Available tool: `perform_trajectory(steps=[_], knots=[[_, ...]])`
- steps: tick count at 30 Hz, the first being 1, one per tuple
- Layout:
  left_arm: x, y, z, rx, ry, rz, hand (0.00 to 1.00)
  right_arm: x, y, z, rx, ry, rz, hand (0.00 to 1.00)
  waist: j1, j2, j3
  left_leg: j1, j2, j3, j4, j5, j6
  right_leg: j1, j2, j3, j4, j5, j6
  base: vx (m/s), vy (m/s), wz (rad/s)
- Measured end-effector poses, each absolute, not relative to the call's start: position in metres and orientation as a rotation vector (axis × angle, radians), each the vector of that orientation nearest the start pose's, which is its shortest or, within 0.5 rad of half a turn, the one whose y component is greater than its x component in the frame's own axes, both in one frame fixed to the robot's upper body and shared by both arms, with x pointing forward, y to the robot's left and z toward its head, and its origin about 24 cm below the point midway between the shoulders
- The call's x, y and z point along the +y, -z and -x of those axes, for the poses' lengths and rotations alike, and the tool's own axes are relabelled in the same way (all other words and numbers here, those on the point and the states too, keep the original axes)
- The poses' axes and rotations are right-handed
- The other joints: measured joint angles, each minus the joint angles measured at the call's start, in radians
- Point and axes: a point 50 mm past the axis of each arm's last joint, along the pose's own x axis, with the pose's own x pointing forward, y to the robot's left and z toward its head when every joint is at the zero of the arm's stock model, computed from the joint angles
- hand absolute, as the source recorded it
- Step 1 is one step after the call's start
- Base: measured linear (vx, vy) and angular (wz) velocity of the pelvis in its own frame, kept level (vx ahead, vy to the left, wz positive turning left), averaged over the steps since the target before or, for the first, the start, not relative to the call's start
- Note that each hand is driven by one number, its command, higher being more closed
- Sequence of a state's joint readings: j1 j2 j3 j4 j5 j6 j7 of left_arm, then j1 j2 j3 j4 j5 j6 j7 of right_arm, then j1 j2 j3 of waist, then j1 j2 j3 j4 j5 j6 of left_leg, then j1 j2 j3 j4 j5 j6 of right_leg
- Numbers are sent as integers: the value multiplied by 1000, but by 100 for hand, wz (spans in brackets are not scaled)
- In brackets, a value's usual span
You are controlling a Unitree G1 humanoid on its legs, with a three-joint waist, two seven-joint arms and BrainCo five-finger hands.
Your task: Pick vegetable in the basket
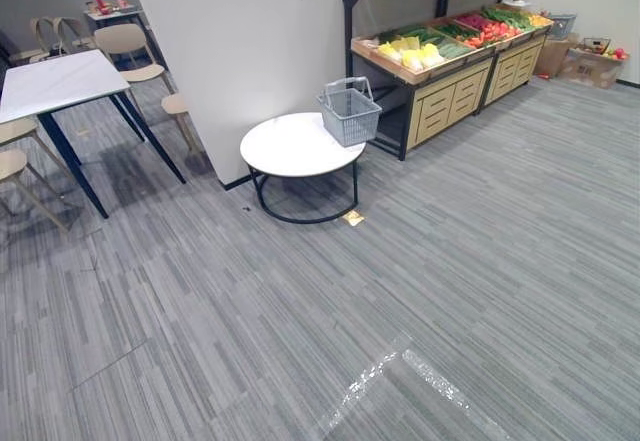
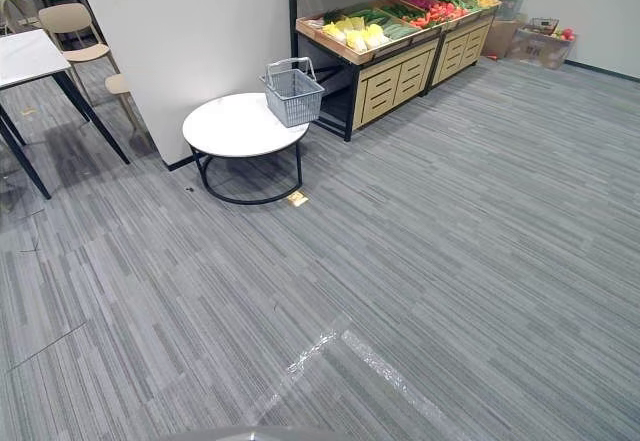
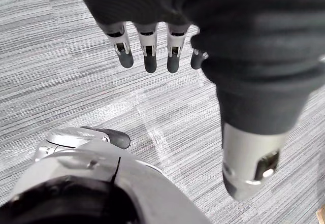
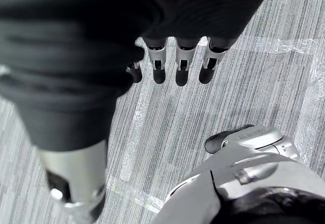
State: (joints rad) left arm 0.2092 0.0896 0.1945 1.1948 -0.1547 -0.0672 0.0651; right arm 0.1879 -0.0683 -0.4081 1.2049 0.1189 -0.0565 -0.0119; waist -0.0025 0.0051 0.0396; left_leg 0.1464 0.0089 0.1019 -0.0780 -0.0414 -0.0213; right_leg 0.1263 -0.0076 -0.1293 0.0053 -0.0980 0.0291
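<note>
A grey wire basket (image 1: 350, 113) with its handles up stands at the right edge of a round white table (image 1: 285, 146), far ahead of me. Behind it a wooden shelf stand (image 1: 447, 86) holds rows of vegetables: yellow ones (image 1: 410, 54) nearest the basket, then green and red ones (image 1: 490, 29) further right. My left hand (image 3: 149, 56) hangs over the grey floor with its fingers straight and holds nothing. My right hand (image 4: 181, 64) hangs the same way over the floor, open and without anything in it. Both hands are far from the basket.
A white wall pillar (image 1: 240, 41) rises just behind the round table. To the left stand a rectangular white table (image 1: 55, 81) and beige chairs (image 1: 135, 46). Cardboard boxes (image 1: 585, 61) sit at the far right wall. Wide grey carpet, with clear tape strips (image 1: 400, 371), lies between me and the table.
</note>
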Motion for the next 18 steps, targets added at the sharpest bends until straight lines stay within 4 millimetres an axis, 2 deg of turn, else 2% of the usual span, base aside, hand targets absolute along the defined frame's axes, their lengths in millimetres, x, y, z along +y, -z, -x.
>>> perform_trajectory(steps=[5, 18], knots=[[211, 174, -13, 1295, -448, 129, 0, -217, 173, -15, 1260, 570, -273, 0, 1, -1, 21, 22, 5, 21, -7, -9, -14, 20, 5, 5, -16, 2, 4, 27, -26, -8], [211, 174, -15, 1284, -444, 122, 0, -216, 173, -19, 1228, 591, -320, 0, 1, -1, 25, 22, 6, 24, -9, -9, -13, 25, 7, 4, -30, 7, 11, 0, -1, 0]])
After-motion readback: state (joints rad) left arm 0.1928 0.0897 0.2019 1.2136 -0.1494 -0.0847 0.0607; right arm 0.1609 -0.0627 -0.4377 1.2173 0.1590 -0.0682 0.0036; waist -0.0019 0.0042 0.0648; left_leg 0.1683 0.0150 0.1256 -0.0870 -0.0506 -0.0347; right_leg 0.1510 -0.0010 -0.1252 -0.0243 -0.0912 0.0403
